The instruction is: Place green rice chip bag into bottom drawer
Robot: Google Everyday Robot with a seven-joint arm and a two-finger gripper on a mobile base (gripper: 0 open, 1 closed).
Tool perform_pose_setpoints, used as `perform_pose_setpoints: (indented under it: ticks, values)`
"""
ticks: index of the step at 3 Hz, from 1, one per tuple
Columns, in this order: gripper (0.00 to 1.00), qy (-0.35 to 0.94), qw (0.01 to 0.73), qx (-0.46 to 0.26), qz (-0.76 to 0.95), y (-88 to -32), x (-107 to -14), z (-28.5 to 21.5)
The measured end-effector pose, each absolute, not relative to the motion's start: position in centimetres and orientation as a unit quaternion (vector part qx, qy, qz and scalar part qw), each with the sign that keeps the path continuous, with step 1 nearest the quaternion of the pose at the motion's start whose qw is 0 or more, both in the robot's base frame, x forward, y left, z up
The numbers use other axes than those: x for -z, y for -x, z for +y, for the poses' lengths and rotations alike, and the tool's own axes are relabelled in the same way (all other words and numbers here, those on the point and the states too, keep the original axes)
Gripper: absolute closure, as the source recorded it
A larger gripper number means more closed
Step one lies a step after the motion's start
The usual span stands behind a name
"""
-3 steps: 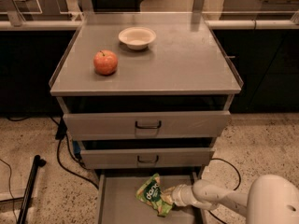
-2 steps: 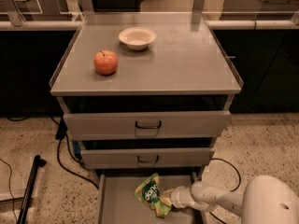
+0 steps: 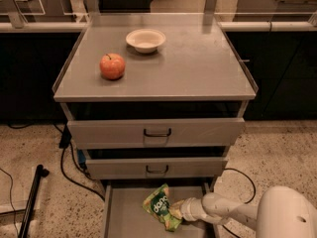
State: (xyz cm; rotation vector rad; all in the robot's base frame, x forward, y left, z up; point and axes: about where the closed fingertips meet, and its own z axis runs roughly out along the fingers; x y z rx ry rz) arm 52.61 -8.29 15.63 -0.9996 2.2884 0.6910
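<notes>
Green rice chip bag (image 3: 157, 205): crinkled, glossy light-green packet with a dark-green patch and white lettering, its edges creased. It stood tilted inside the bottom drawer (image 3: 124, 217), near the middle of the tray.

Bottom drawer: shallow grey metal tray, flat floor, low side walls, pulled out at the foot of the cabinet.

Gripper (image 3: 177, 211): pale and rounded, reaching in from the right on a smooth white arm (image 3: 225, 212), opening at the bag's right edge.

Middle drawer (image 3: 156, 168) and top drawer (image 3: 156, 132): grey metal fronts with dark bar handles, directly above the open tray and overhanging its rear.

Cabinet top (image 3: 198, 68): matte grey sheet with a raised rim. It bore a red apple (image 3: 112, 66) at left and a shallow cream bowl (image 3: 145, 39) behind it, well apart.

Speckled floor (image 3: 29, 148): black cables (image 3: 69, 170) trailed left of the cabinet.
</notes>
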Motion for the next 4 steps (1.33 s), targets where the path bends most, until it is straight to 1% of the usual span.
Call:
perform_pose_setpoints:
  ticks: [2, 3, 4]
  values:
    - [0.04, 0.371, 0.272, -0.257, 0.850, -52.61, -15.62, -8.29]
    - [0.00, 0.371, 0.272, -0.257, 0.850, -52.60, -15.62, -8.28]
    - [0.00, 0.371, 0.272, -0.257, 0.850, -52.60, -15.62, -8.28]
